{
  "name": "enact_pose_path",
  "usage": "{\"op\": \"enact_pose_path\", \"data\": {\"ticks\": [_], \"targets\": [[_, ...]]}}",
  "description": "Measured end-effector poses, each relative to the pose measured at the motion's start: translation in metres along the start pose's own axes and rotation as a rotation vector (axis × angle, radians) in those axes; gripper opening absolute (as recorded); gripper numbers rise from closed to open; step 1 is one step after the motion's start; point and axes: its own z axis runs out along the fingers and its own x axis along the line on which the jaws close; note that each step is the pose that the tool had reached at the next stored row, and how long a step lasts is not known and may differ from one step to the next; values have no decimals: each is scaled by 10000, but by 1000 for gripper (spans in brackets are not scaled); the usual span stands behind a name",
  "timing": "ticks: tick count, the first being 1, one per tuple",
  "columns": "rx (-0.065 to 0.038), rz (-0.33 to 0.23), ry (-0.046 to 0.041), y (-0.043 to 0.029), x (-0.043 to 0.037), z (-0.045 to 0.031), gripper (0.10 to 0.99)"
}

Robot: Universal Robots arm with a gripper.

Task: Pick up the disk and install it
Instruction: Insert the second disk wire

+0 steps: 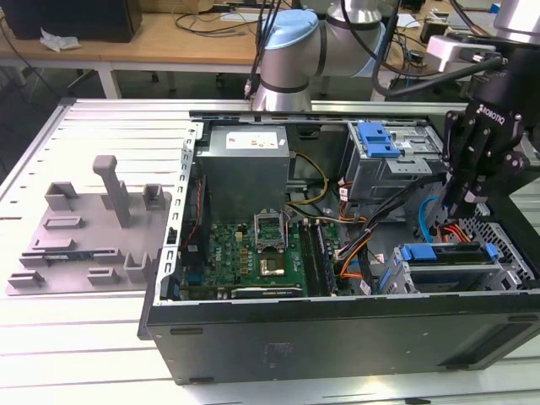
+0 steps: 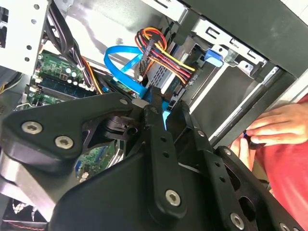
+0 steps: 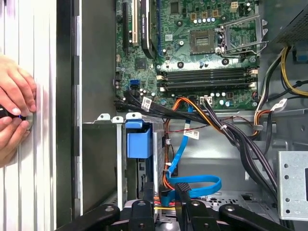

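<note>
- Black end effector (image 2: 166,122) links loom closest in the second wrist view; its fingers are partly open.
- It hangs upright inside the open computer case (image 1: 253,337), at the exterior view's right, hemmed by case walls.
- Just below it, the disk (image 1: 447,257) sits in the drive cage (image 1: 506,278), blue rails showing.
- Cables (image 3: 192,144) crowd beside it; a person's hands (image 3: 14,110) hold a small black object outside.

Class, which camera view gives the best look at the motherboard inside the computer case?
The first wrist view: the motherboard faces the camera, with its socket and memory slots plain. The exterior view shows it smaller and slanted; the second wrist view catches a corner.
</note>
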Motion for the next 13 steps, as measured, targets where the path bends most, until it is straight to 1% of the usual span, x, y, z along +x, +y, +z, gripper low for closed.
{"op": "enact_pose_path", "data": {"ticks": [2, 4, 5, 7, 10, 13], "targets": [[-15, 74, 18, -14, -9, 2, 318], [-29, 152, 110, -29, -15, 0, 318], [-37, 201, 171, -35, -17, -1, 318], [-56, 303, 257, -37, -21, -2, 318], [-87, 446, 291, -37, -28, -3, 318], [-106, 529, 290, -37, -39, -2, 318]]}}
